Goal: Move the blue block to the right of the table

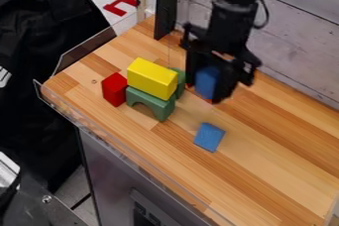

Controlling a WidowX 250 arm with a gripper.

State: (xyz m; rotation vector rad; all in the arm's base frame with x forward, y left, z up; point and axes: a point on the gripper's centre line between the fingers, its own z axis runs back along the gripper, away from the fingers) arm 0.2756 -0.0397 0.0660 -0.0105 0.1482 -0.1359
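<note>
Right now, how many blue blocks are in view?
2. One blue block is in the gripper; another blue block lies on the wooden table, to the lower right of the green arch. More could be hidden behind the gripper.

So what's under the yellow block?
Under the yellow block is a green arch block. A bit of green peeks out behind, but the yellow block covers the rest, so I can't tell whether that helps hold it up.

light: bright, from above | shadows: soft | glints: clear guard [99, 130]
</note>
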